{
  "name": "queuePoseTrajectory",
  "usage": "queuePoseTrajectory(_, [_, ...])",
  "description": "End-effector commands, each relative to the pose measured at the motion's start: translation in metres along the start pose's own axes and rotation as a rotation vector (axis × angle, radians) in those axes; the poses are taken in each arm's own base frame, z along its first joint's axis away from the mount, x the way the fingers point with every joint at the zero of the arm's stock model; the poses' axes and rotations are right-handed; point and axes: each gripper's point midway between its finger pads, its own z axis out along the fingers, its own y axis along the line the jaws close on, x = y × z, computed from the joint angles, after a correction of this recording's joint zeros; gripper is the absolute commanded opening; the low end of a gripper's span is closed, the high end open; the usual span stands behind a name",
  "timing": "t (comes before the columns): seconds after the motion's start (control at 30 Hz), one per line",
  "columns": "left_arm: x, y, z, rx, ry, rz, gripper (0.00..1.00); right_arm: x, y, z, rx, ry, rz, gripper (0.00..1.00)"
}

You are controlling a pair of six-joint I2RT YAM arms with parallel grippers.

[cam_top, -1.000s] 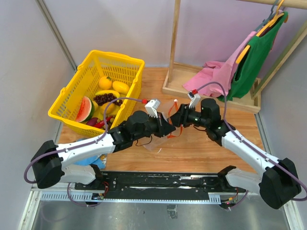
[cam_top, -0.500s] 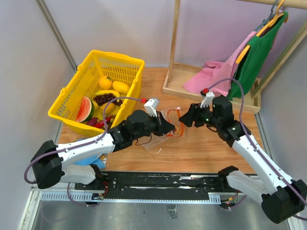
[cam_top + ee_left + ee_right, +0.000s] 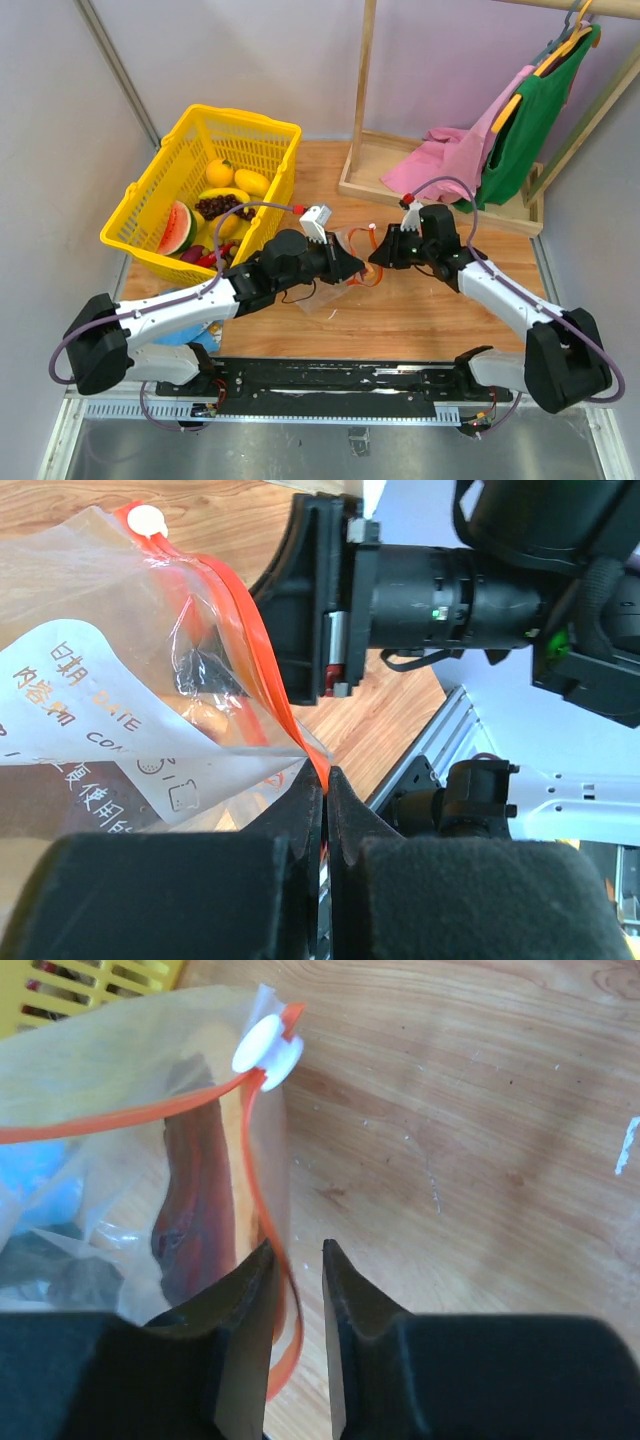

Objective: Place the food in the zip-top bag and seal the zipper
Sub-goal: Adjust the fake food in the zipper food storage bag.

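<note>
The clear zip-top bag (image 3: 335, 285) hangs over the wooden table between my two arms. My left gripper (image 3: 352, 268) is shut on the red zipper strip (image 3: 255, 650) at one corner of the mouth and holds the bag (image 3: 110, 710) up. The white slider (image 3: 148, 522) sits at the far end of the strip. My right gripper (image 3: 378, 252) is slightly open at the bag's mouth below the slider (image 3: 268, 1055). The strip (image 3: 120, 1120) runs along its left finger (image 3: 245, 1290). A reddish-brown shape (image 3: 195, 1210) shows through the bag. The watermelon (image 3: 177, 228), banana (image 3: 225, 195) and other food lie in the basket.
The yellow basket (image 3: 270, 130) stands at the back left. A wooden rack base (image 3: 370, 165) with pink cloth (image 3: 450, 160) and a green garment (image 3: 530, 120) stands at the back right. Something blue (image 3: 200, 335) lies under my left arm.
My right gripper drew back to the right, away from the bag, then came back left to the bag's mouth. My left gripper has kept its hold and barely moved.
</note>
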Motion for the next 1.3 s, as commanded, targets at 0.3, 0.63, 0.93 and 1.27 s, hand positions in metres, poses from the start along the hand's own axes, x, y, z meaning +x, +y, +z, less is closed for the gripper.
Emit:
queuePoseTrajectory(0.3, [-0.022, -0.013, -0.011, -0.013, -0.021, 0.000, 0.00, -0.072, 0.041, -0.029, -0.089, -0.160, -0.195, 0.01])
queuePoseTrajectory(0.63, [-0.026, -0.013, 0.000, -0.072, 0.039, -0.008, 0.00, -0.098, 0.058, -0.070, -0.009, -0.179, -0.275, 0.01])
queuePoseTrajectory(0.93, [-0.013, -0.010, 0.008, -0.170, 0.262, 0.030, 0.00, -0.124, 0.035, -0.098, 0.214, -0.218, -0.392, 0.01])
queuePoseTrajectory(1.27, [0.006, -0.009, 0.006, -0.193, 0.506, 0.050, 0.00, -0.147, 0.038, -0.107, 0.248, -0.291, -0.431, 0.01])
